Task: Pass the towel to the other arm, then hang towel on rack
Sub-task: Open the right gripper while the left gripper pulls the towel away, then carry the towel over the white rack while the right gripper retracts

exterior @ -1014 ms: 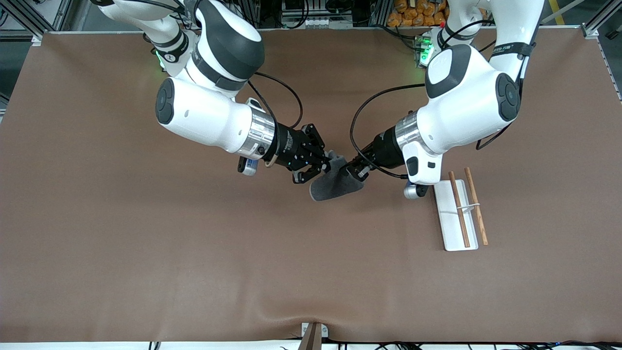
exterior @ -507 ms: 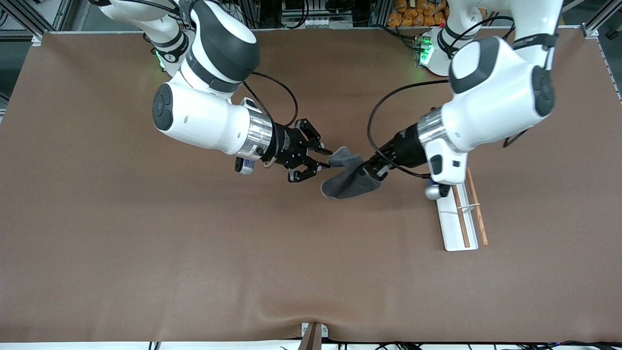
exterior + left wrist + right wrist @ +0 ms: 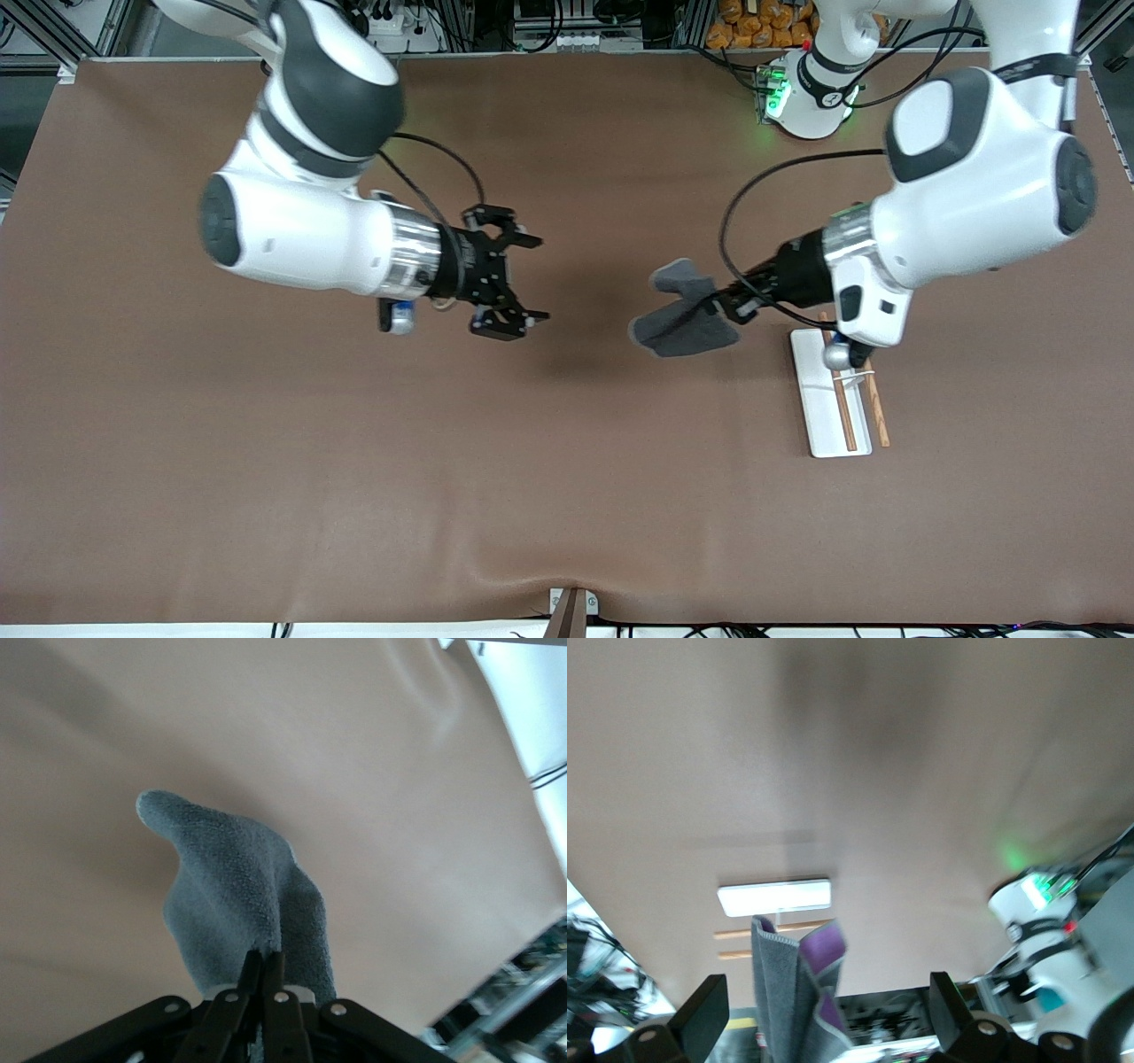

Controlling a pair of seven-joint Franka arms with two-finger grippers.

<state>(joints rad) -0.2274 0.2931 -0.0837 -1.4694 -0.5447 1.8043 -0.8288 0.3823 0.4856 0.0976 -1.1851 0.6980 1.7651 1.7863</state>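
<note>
The towel point(image 3: 678, 317), a dark grey fuzzy cloth, hangs in the air from my left gripper point(image 3: 732, 307), which is shut on one edge of it over the table beside the rack. In the left wrist view the towel point(image 3: 239, 904) droops from the closed left gripper point(image 3: 264, 958). The rack point(image 3: 817, 399) is a white plate with two brown rods point(image 3: 846, 416), lying toward the left arm's end of the table. My right gripper point(image 3: 534, 277) is open and holds nothing, over bare table apart from the towel. The right wrist view shows the towel point(image 3: 784, 992) and the rack point(image 3: 775, 897) past the open right gripper point(image 3: 828, 1010).
A brown mat point(image 3: 567, 461) covers the whole table. The left arm's base point(image 3: 811, 89) with a green light stands at the table's edge farthest from the front camera. A small bracket point(image 3: 571, 607) sits at the nearest edge.
My right gripper opened, let go of the towel and drew back toward the right arm's end. My left gripper, still shut on the towel, carried it toward the rack.
</note>
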